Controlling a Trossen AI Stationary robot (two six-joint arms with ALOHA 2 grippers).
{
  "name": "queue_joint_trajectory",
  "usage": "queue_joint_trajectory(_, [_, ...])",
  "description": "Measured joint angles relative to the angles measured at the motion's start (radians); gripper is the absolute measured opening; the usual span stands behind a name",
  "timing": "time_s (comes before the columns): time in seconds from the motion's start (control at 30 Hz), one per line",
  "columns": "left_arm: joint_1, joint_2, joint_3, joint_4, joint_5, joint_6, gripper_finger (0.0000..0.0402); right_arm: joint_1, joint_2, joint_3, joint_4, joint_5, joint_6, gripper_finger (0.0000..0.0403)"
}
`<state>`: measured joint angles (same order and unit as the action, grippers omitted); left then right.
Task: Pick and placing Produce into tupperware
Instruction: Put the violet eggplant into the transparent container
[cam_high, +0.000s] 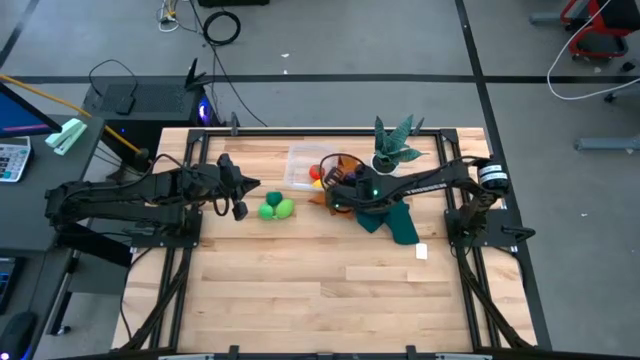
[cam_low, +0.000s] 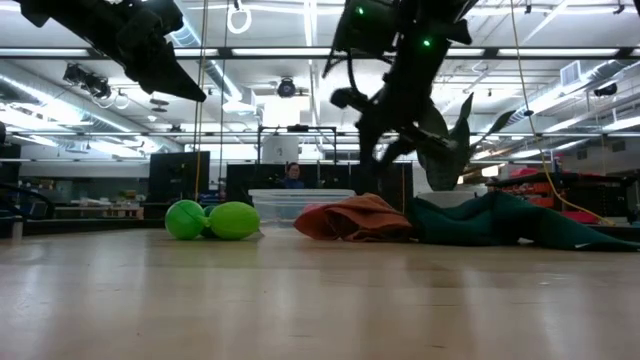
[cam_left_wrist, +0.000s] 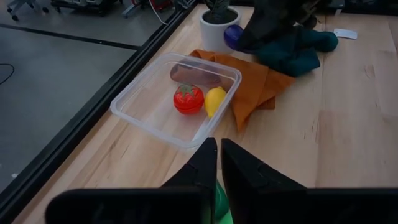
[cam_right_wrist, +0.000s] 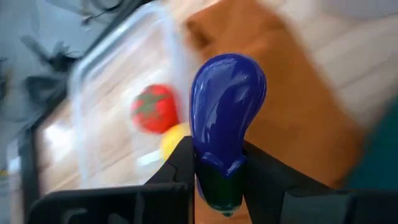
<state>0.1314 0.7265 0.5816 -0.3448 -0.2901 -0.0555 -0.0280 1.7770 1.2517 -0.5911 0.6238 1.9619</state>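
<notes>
- The glossy dark purple toy eggplant (cam_right_wrist: 227, 106) is pinched in the right gripper (cam_right_wrist: 217, 171) jaws, above the orange cloth (cam_left_wrist: 258, 84) beside the clear plastic rectangular tupperware (cam_left_wrist: 140, 112).
- The tupperware sits near the worktop's (cam_high: 330, 290) far edge, holding the red toy tomato (cam_left_wrist: 188, 99) and yellow toy lemon (cam_left_wrist: 215, 101).
- Three green toy produce pieces (cam_low: 212, 220) lie touching under the left gripper (cam_left_wrist: 219, 165), whose jaws are pressed together.
- A dark green cloth (cam_low: 500, 220) lies beside the orange one.
</notes>
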Motion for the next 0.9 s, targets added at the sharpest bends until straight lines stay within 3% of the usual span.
queue_joint_trajectory(0.3, [0.000, 0.000, 0.000, -0.003, 0.000, 0.000, 0.0033, -0.024, 0.002, 0.113, 0.055, 0.032, -0.194, 0.0052])
queue_joint_trajectory(0.53, [0.000, 0.000, 0.000, -0.003, 0.000, 0.000, 0.0030, -0.090, 0.002, 0.208, 0.138, 0.043, -0.444, 0.0052])
queue_joint_trajectory(0.9, [0.000, 0.000, 0.000, -0.004, 0.000, -0.002, 0.0030, -0.208, 0.056, 0.292, 0.192, -0.164, -0.691, 0.0052])
